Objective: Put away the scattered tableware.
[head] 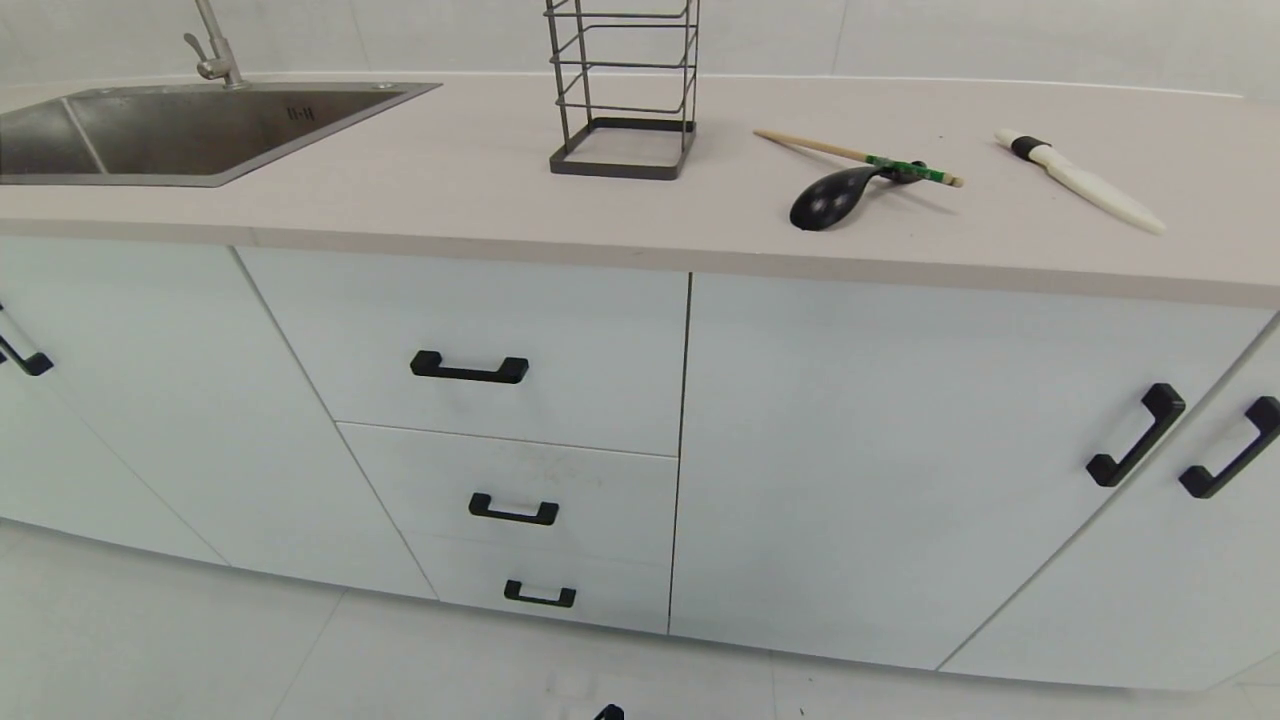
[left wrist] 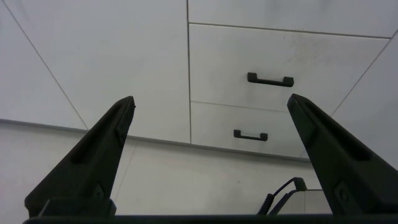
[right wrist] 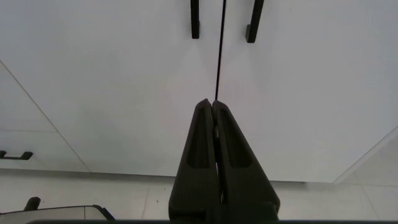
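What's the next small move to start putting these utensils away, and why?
Probably raise the right claw toward the countertop: it sits shut, low before the cabinet doors, while the black spoon, chopstick and white knife lie up there, right of the wire rack.

Head view down on counter [head: 400, 195]; wrist views near cabinets [right wrist: 112, 81]; drawers [left wrist: 280, 56] shared.

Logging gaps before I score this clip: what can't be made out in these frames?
Wire rack: top cut off by the head view's upper edge.
Faucet: spout cut off by the same edge.
Sink: left part beyond the head view's left edge.
Black spoon: handle too small to tell whether it lies over or under the chopstick.
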Robot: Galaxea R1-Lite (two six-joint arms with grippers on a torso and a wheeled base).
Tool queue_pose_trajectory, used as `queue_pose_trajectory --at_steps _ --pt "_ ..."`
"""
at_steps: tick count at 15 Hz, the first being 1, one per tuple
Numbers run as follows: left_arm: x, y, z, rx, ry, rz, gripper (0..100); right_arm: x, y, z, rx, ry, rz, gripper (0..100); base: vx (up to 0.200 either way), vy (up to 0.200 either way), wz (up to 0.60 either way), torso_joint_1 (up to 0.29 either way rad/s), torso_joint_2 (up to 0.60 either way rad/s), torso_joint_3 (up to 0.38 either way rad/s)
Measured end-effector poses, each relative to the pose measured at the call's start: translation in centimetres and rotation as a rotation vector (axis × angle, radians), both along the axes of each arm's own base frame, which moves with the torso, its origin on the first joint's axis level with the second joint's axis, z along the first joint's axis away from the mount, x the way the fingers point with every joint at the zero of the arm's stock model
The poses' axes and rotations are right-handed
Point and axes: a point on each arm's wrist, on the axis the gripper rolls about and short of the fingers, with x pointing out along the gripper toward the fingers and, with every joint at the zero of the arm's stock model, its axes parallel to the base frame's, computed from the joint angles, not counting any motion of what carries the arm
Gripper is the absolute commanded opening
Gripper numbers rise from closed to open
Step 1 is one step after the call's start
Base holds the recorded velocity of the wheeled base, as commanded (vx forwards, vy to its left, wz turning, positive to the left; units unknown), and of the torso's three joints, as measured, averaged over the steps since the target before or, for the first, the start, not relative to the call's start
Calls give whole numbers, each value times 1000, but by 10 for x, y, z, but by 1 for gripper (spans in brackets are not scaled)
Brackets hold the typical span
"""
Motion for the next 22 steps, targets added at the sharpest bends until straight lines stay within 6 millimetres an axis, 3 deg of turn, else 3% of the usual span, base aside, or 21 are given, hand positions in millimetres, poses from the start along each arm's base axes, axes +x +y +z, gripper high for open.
queue_pose_trajectory --at_steps 13,15,19,22 --pt "0 -1 2 46 -17 -58 100 0 0 0 0 0 2 0 0 0 0 0 0 0" --pt "-6 -2 28 46 -164 -95 100 0 0 0 0 -1 2 0 0 0 0 0 0 0" --pt "-19 -4 120 165 -393 -197 100 0 0 0 1 -1 2 0 0 0 0 0 0 0" --pt "3 -6 133 336 -301 -323 100 0 0 0 1 -1 1 0 0 0 0 0 0 0"
